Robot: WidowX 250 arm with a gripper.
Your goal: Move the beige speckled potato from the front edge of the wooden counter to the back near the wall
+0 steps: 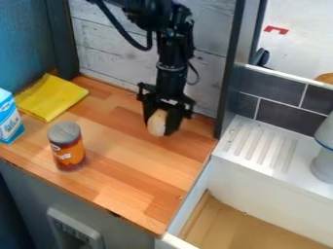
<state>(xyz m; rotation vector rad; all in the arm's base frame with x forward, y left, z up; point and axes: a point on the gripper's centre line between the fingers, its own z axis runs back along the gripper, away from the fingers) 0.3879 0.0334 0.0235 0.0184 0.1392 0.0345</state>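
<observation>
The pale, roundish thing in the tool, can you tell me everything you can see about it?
The pale thing is rounded, a bit like an egg, and light cream with a tan tint higher up. It looks smooth, but I can't tell what it's made of. It sits between the two black fingers of the tool, which hide some of it. Its rounded lower end peeks out, low over the wooden counter. I can't tell if it touches the wood.

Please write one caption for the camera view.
Black two-finger gripper holding a pale egg-shaped object at a brown wooden counter, with a grey-topped, orange-labelled can nearby.
</observation>
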